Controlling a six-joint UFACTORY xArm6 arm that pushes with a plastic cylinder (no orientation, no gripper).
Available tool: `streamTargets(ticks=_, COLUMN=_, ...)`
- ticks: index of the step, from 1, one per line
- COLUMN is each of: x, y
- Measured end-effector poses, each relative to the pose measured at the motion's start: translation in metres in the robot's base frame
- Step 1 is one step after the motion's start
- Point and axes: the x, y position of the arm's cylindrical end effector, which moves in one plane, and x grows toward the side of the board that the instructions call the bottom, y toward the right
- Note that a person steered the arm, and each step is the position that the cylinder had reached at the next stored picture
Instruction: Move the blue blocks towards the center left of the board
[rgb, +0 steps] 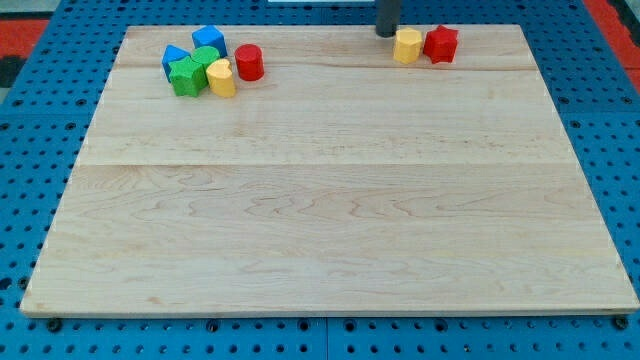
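Two blue blocks sit in a cluster at the view's top left: a blue cube-like block and a blue block partly behind a green star-shaped block. A second green block, a yellow block and a red cylinder touch or crowd the same cluster. My tip is at the view's top, right of centre, just left of a yellow hexagonal block, far to the right of the blue blocks.
A red star-shaped block sits against the yellow hexagonal block's right side. The wooden board lies on a blue pegboard surface that surrounds it on all sides.
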Motion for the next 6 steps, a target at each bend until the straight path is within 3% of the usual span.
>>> streamTargets(ticks=2, x=0.000, y=-0.090)
streamTargets(ticks=4, x=0.008, y=-0.224)
streamTargets(ticks=6, x=0.107, y=-0.290)
